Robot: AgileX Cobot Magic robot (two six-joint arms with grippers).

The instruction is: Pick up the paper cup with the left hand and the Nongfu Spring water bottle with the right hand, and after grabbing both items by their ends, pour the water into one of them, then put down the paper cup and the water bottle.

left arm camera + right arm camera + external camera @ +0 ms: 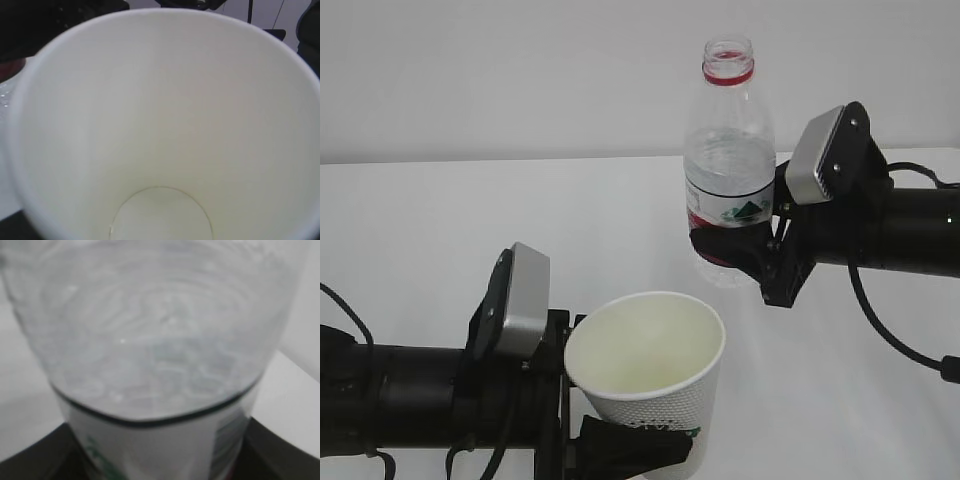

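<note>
Exterior view, left black gripper (620,440) clamped on small white paper cup (650,375) low at front, right black gripper (735,250) gripping clear red-labelled plastic water bottle (728,160) upright, raised above white table (470,210).

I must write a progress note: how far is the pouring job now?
Done: the left tool holds the paper cup and the right tool holds the water bottle, both lifted. In hand: the bottle is upright, and the cup looks dry inside. Left: pouring, then setting both down.
</note>
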